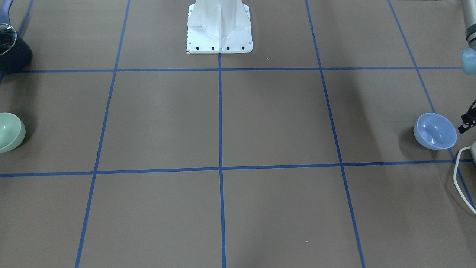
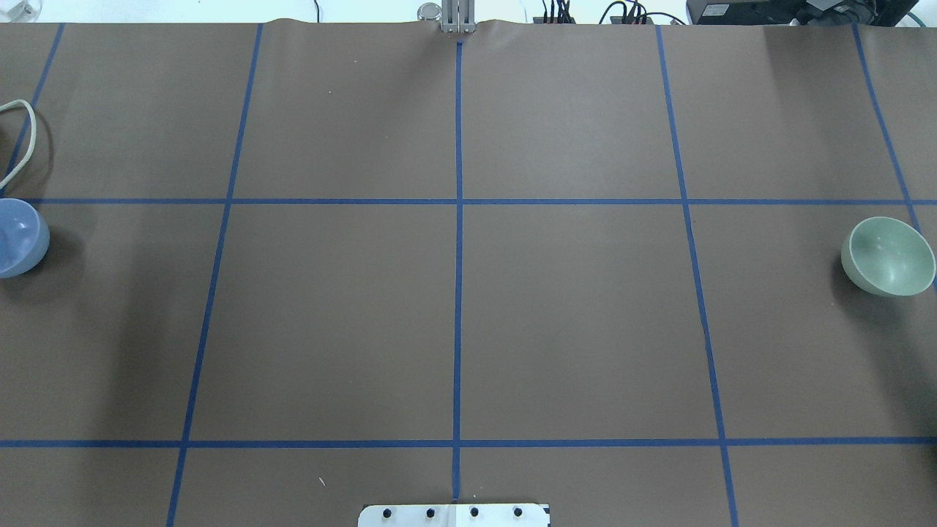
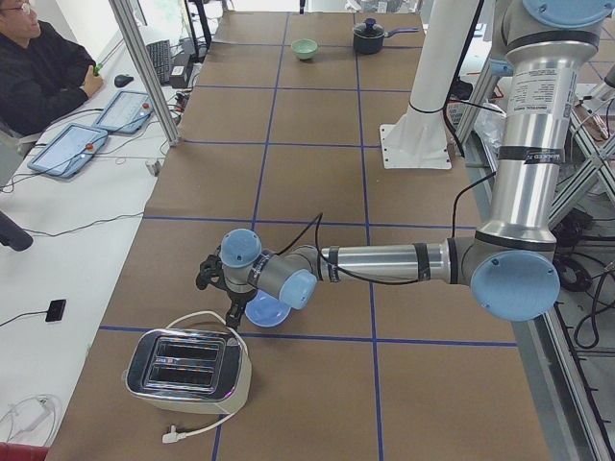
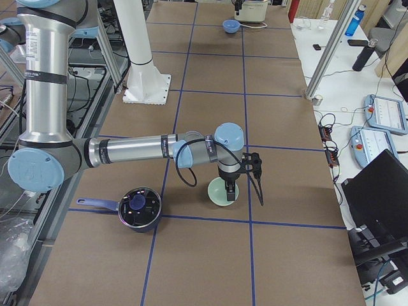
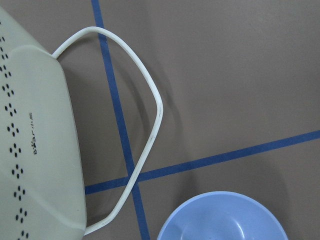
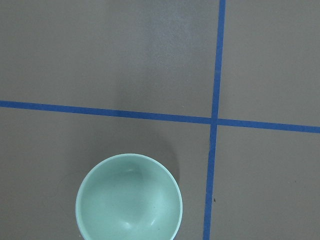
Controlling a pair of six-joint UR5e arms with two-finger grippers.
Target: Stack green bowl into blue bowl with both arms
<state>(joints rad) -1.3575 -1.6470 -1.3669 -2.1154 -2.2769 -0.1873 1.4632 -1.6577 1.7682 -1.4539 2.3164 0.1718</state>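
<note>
I record the green bowl (image 2: 888, 256) far right of the pedestal (image 1: 219, 29), the blue bowl (image 2: 18, 238) far left, and the right gripper (image 4: 229, 190) and left gripper (image 3: 233, 309) poised at them, the left one wide open, whether the right one is clenched or released I cannot tell; the risk is a glossy rim slipping from the pinch on the long carry.

The left gripper (image 3: 233, 309) stands wide open — the right gripper (image 4: 230, 187) shows only from the side, too small to tell how its jaws stand. The blue bowl (image 3: 266, 315) beneath the left gripper is half hidden by the wrist. The green bowl (image 4: 218, 195) under the right gripper is partly covered by it. The toaster (image 5: 30, 140) beside the left gripper runs off the wrist view's edge.
</note>
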